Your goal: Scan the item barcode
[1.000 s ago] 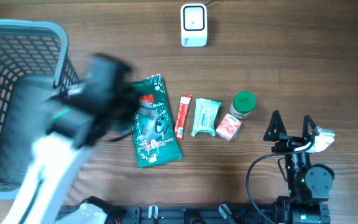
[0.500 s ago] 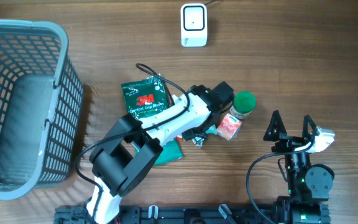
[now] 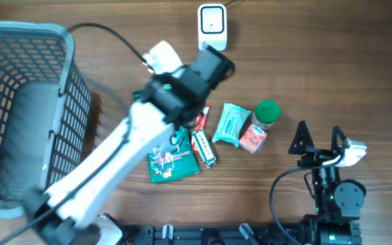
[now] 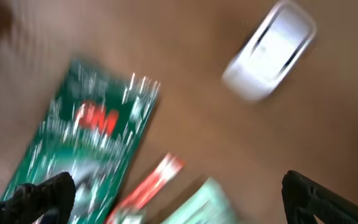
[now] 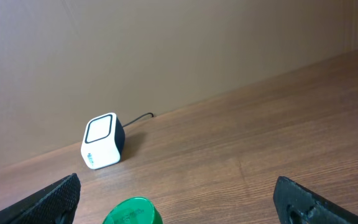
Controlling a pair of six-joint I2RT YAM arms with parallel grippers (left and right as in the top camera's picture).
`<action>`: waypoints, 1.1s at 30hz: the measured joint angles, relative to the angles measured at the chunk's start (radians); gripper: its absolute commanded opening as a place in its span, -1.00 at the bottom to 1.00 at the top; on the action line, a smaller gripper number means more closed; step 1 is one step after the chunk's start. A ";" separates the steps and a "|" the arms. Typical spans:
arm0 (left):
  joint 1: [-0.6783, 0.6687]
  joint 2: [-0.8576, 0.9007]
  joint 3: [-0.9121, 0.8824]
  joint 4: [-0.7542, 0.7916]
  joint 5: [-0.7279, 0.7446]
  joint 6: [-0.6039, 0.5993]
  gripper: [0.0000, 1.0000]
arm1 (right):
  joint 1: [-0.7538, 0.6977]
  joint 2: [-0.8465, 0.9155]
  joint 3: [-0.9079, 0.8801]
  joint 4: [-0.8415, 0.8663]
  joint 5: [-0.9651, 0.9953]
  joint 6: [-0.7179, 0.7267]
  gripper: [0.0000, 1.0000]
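Barcode scanner (image 3: 211, 27) stands at the far edge of the table (image 3: 332, 61), white with a dark window. Its cable is cut off in the overhead view, and the head of the left arm (image 3: 114, 156) reaches just below it. The items lie in a rough row mid-table. The green packet (image 3: 165, 163) is largely hidden under that arm, with only its lower end and a sliver of its upper edge showing. A red stick pack (image 3: 203, 148) lies tilted at its right edge, partly covered as well. A teal wipes pack (image 3: 230, 124), a small red packet (image 3: 251, 139) and a green-capped bottle (image 3: 267, 113) follow to the right, close together and in plain sight.

The left wrist view is heavily blurred, so print and barcodes cannot be read there. It does show the left gripper (image 4: 182, 196) spread wide, its fingertips at the bottom corners, with nothing between them. The right gripper (image 3: 317, 139) rests near the table's front right, well apart from the items, its fingers also splayed and empty. Its camera catches only the bottle's cap at the lower edge.

A grey mesh basket (image 3: 26, 28) fills the left side, cut off by the frame, with a grey shape inside that is hard to identify.
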 measured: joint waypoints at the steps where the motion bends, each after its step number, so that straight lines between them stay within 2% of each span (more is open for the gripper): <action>1: 0.014 -0.038 0.014 0.056 -0.043 0.033 1.00 | 0.000 0.000 0.000 0.000 0.000 0.000 0.99; 5: 0.072 -0.188 0.083 0.322 -0.171 0.274 1.00 | 0.000 0.000 0.000 0.000 0.000 0.000 0.99; 8: 0.080 -0.298 0.101 0.537 -0.212 0.509 0.99 | 0.000 0.000 0.000 0.000 0.000 0.000 1.00; 11: 0.079 -0.376 0.108 0.595 -0.227 0.692 0.99 | 0.000 0.000 0.000 0.000 0.000 0.000 1.00; 14: 0.080 -0.428 0.112 0.560 -0.257 0.883 1.00 | 0.000 0.000 0.000 0.000 0.000 0.000 0.99; 17: 0.079 -0.436 0.111 0.586 -0.298 1.007 1.00 | 0.000 0.000 0.000 0.000 0.000 0.000 1.00; 21: 0.057 -0.447 0.109 0.566 -0.317 1.086 1.00 | 0.000 0.000 0.000 0.000 0.000 0.000 0.99; 26: 0.051 -0.515 0.107 0.542 -0.312 1.109 0.99 | 0.000 0.000 0.000 0.000 0.000 0.000 1.00; 33: 0.059 -0.692 0.105 0.432 -0.165 1.082 1.00 | 0.000 0.000 0.000 0.000 0.000 0.000 0.99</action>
